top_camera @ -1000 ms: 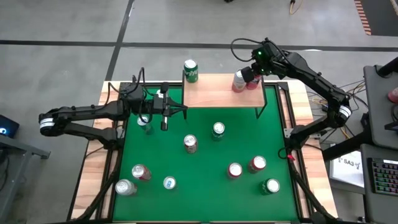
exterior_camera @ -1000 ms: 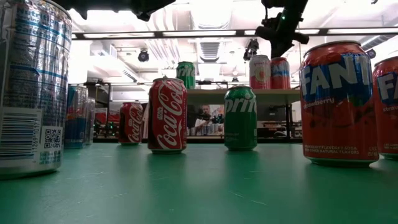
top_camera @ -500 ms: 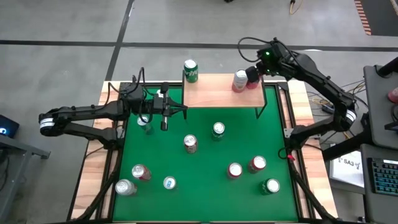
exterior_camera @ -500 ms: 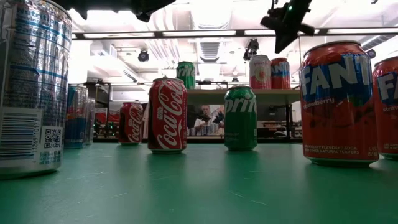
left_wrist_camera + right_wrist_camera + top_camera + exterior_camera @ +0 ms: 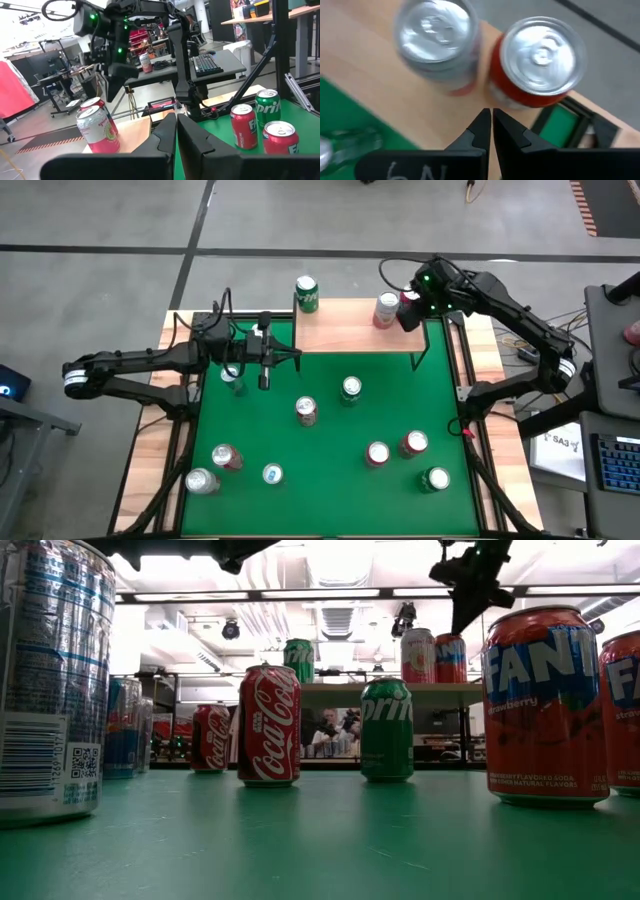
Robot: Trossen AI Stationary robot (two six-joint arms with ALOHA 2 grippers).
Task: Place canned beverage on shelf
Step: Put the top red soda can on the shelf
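At the far edge of the green table [image 5: 330, 470] stands the shelf [image 5: 340, 332], its light wooden board raised on thin black legs. Three cans stand upright on it: a green can [image 5: 306, 293] at its far left corner, and a pink can [image 5: 386, 309] with a red can [image 5: 536, 65] just beside it at the far right corner. The right wrist view looks down on the silver tops of those two. The right tool [image 5: 410, 315] hangs above the shelf's right end, over the red can, its fingers [image 5: 481, 129] pressed together and pinching nothing. The left tool [image 5: 264, 380] hovers over the table just left of the shelf, near a can [image 5: 233, 383] by the left edge; its fingers [image 5: 167, 134] are likewise pressed together and empty. More cans stand apart on the green felt nearer the front, among them a Coca-Cola can [image 5: 269, 725], a Sprite can [image 5: 387, 729] and a Fanta can [image 5: 545, 705].
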